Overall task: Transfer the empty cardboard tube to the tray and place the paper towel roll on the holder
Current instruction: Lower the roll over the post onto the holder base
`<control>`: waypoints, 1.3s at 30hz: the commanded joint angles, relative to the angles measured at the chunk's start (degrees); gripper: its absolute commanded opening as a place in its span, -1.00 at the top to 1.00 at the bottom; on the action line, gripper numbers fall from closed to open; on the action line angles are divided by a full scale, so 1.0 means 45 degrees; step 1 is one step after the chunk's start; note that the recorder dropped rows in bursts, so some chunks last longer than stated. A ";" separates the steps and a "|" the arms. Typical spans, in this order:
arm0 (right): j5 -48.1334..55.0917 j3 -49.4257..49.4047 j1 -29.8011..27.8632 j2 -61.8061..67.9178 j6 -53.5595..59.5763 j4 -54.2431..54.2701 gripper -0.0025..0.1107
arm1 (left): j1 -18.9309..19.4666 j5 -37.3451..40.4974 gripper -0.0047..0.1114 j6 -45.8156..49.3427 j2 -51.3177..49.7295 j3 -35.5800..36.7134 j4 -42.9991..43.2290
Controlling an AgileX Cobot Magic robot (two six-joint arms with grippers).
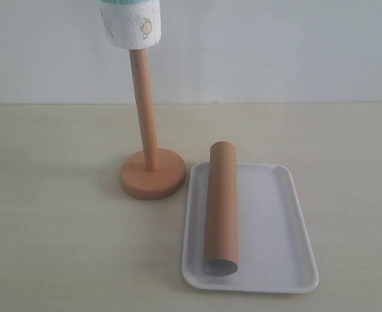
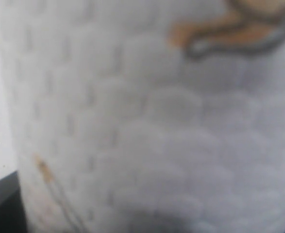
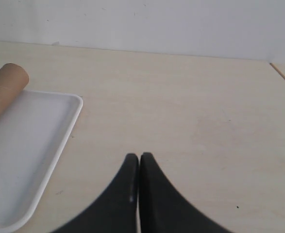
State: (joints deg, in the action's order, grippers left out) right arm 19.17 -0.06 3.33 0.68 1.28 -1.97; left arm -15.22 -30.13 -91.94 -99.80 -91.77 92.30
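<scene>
My left jaws seemingly clamp the paper towel roll [image 1: 131, 25] upright, the holder [image 1: 144, 110] straight beneath them; right jaws closed, empty.

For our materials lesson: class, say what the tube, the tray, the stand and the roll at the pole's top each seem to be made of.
The tube: brown cardboard, matte, with a hollow thin-walled end. The tray: probably plastic, white and glossy, with a rounded moulded rim. The stand: apparently wood, smooth light-brown finish; grain too faint to confirm. The roll: soft white paper, embossed quilting, small printed pictures.
</scene>
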 commanded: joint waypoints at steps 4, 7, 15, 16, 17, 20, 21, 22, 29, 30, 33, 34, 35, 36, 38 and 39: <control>-0.0028 0.0013 -0.0093 -0.0031 0.0018 0.0032 0.96 | -0.0029 -0.0078 0.85 0.1416 -0.0189 0.0355 -0.0228; -0.0028 0.0013 -0.0093 -0.0031 0.0018 0.0032 0.96 | -0.0029 -0.0295 0.85 0.2477 -0.0362 0.0809 -0.1578; -0.0028 0.0013 -0.0093 -0.0031 0.0018 0.0032 0.96 | -0.0029 -0.2073 0.85 0.7190 -0.1094 0.2414 -0.6619; -0.0028 0.0013 -0.0093 -0.0031 0.0018 0.0032 0.96 | -0.0029 -0.2073 0.85 0.7501 -0.1157 0.2597 -0.6879; -0.0028 0.0013 -0.0093 -0.0031 0.0018 0.0032 0.96 | -0.0029 -0.2073 0.85 0.7762 -0.1194 0.2840 -0.7095; -0.0028 0.0013 -0.0093 -0.0031 0.0018 0.0032 0.96 | -0.0029 -0.2073 0.85 0.8873 -0.1402 0.3541 -0.7829; -0.0028 0.0013 -0.0093 -0.0031 0.0018 0.0032 0.96 | -0.0029 -0.2156 0.85 0.9256 -0.1520 0.3824 -0.8159; -0.0028 0.0013 -0.0093 -0.0031 0.0018 0.0032 0.96 | -0.0029 -0.2273 0.85 0.9494 -0.1637 0.4016 -0.8357; -0.0028 0.0013 -0.0093 -0.0031 0.0018 0.0032 0.96 | -0.0029 -0.4090 0.85 1.1207 -0.2562 0.5541 -1.0176; -0.0028 0.0013 -0.0093 -0.0031 0.0018 0.0032 0.96 | -0.0029 -0.4291 0.85 1.1393 -0.2705 0.5708 -1.0281; -0.0028 0.0013 -0.0093 -0.0031 0.0018 0.0032 0.96 | -0.0029 -0.4436 0.85 1.1726 -0.3011 0.6022 -1.0377; -0.0028 0.0013 -0.0093 -0.0031 0.0018 0.0032 0.96 | -0.0029 -0.4436 0.85 1.1793 -0.3111 0.6096 -1.0340; -0.0028 0.0013 -0.0093 -0.0031 0.0018 0.0032 0.96 | -0.0029 -0.4436 0.85 1.1882 -0.3163 0.6202 -1.0338; -0.0028 0.0013 -0.0093 -0.0031 0.0018 0.0032 0.96 | -0.0029 -0.4436 0.85 1.1882 -0.3198 0.6277 -1.0338; -0.0028 0.0013 -0.0093 -0.0031 0.0018 0.0032 0.96 | -0.0029 -0.4409 0.85 1.1922 -0.3267 0.6398 -1.0338; -0.0028 0.0013 -0.0093 -0.0031 0.0018 0.0032 0.96 | -0.0029 -0.4409 0.85 1.2076 -0.3298 0.6457 -1.0338</control>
State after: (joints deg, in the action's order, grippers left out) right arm 19.17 -0.06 3.33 0.68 1.28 -1.97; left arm -15.22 -47.52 -38.53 -114.61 -63.35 47.01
